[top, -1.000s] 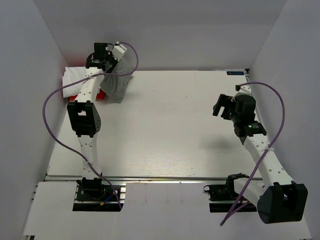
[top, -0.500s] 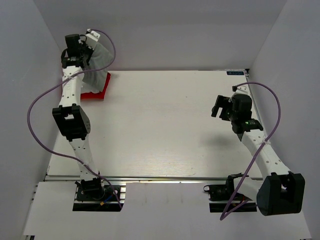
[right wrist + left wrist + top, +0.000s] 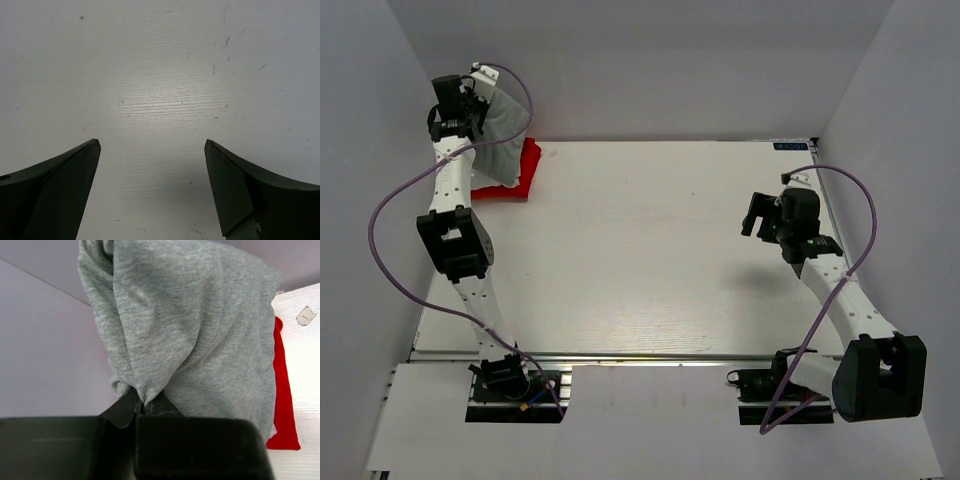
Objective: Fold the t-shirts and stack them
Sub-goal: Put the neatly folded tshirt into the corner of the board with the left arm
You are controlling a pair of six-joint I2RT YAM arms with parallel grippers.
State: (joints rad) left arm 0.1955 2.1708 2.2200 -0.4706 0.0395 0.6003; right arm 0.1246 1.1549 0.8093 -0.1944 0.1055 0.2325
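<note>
My left gripper (image 3: 470,98) is raised at the table's far left corner, shut on a bunched fold of the heather-grey t-shirt (image 3: 502,130). In the left wrist view the grey t-shirt (image 3: 200,330) hangs from the pinched jaws of the left gripper (image 3: 141,404) and fills most of the frame. Under it lies the red t-shirt (image 3: 523,167), showing as a strip of red t-shirt (image 3: 283,390) along the grey cloth's right edge. A bit of white t-shirt shows between them. My right gripper (image 3: 757,213) hovers over the table's right side; in its wrist view the right gripper (image 3: 152,147) stands wide open over bare table.
White walls close in the table on the left, back and right. A small scrap of tape (image 3: 305,316) lies on the table near the red cloth. A purple cable (image 3: 395,200) loops off the left arm.
My left arm swung further left and up toward the corner, carrying the grey t-shirt off the table; the red shirt is now more uncovered. The right arm barely shifted.
</note>
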